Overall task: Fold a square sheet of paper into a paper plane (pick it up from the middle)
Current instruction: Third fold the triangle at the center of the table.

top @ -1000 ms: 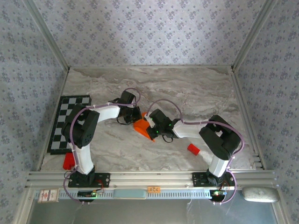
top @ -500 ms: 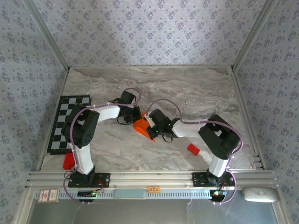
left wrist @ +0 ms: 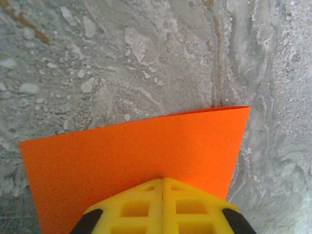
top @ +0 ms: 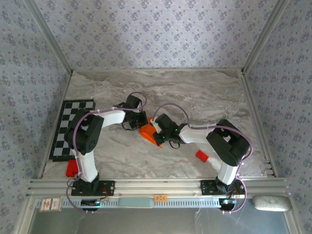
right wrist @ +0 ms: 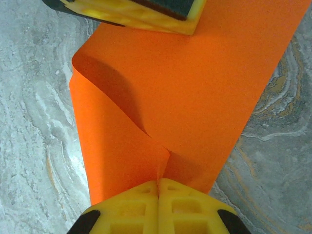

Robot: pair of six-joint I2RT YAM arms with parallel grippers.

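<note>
The square sheet of paper (top: 147,132) is bright orange and lies folded on the marble table, between the two arms. In the left wrist view the sheet (left wrist: 131,151) spreads flat under my left gripper (left wrist: 162,180), which is shut with its yellow tips resting on it. From above, the left gripper (top: 142,123) stands at the sheet's far edge. My right gripper (right wrist: 158,181) is shut on a pinched-up ridge of the sheet (right wrist: 204,87), and a flap curls up on its left side. The left gripper's fingers (right wrist: 146,12) press the far end. From above, the right gripper (top: 157,134) meets the sheet's right side.
A black-and-white checkerboard mat (top: 73,127) lies at the left edge of the table. A red block (top: 72,167) sits near the left arm's base and a smaller red block (top: 202,155) near the right arm. Patterned walls close in three sides.
The right gripper has stayed in place. The sheet and the left arm stay where they were.
</note>
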